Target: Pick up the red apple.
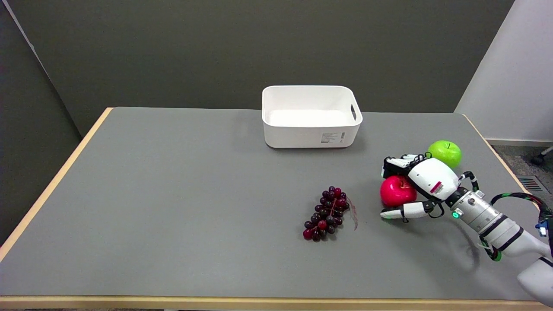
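The red apple [395,191] sits on the grey table [173,194] at the right side. My right hand [421,183] reaches in from the lower right and brackets the apple. Its fingers [399,163] lie spread just beyond the apple's far side, and the thumb [402,211] stretches along the near side. The palm covers the apple's right edge. The fingers and thumb stand apart and do not visibly press on the fruit, which still rests on the table.
A green apple [445,153] lies just behind the hand, close to the wrist. A bunch of dark red grapes [327,213] lies left of the red apple. A white bin [311,116] stands at the back centre. The table's right edge runs near the arm.
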Tool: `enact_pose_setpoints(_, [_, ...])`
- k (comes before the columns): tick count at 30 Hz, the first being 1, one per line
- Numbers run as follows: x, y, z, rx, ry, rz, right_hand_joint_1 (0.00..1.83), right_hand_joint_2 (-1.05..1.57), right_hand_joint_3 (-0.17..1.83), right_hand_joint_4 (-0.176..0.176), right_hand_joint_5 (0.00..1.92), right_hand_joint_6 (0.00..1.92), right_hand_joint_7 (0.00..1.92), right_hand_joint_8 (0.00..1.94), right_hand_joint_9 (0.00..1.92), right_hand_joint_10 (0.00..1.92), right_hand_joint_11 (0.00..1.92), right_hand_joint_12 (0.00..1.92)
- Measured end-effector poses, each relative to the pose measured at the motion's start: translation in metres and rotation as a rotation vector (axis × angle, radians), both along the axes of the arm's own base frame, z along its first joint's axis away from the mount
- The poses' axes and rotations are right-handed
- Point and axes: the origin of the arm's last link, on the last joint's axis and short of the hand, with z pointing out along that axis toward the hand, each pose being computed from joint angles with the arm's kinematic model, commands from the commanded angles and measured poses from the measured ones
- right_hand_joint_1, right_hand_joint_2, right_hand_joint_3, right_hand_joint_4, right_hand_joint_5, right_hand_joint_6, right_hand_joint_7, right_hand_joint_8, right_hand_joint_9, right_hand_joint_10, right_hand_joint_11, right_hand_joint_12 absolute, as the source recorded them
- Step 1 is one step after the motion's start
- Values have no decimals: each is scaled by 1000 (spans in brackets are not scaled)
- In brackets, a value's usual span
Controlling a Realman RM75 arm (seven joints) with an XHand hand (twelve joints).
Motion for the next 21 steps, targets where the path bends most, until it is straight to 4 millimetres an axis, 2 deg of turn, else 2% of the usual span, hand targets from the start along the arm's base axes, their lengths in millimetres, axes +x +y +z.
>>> enact_pose_setpoints(3, [1, -1, -2, 12, -2, 10, 1185, 1116, 290, -125, 596, 1478, 873, 1385, 906, 1483, 698, 1652])
enact_pose_setpoints(8, [8, -4, -7, 37, -3, 41, 1187, 1082, 353, -121, 610, 1469, 879, 1401, 926, 1580, 709, 1676])
enact_pose_setpoints(13, [24, -12, -12, 66, 0, 93, 1187, 1048, 417, -115, 627, 1461, 882, 1408, 940, 1652, 713, 1690])
enact_pose_setpoints(15, [32, -16, -15, 78, 3, 118, 1192, 1093, 347, -171, 689, 1459, 757, 1463, 942, 1686, 690, 1708])
enact_pose_setpoints(21, [64, -37, -24, 100, 21, 195, 1193, 1093, 349, -176, 695, 1460, 747, 1470, 936, 1694, 693, 1686])
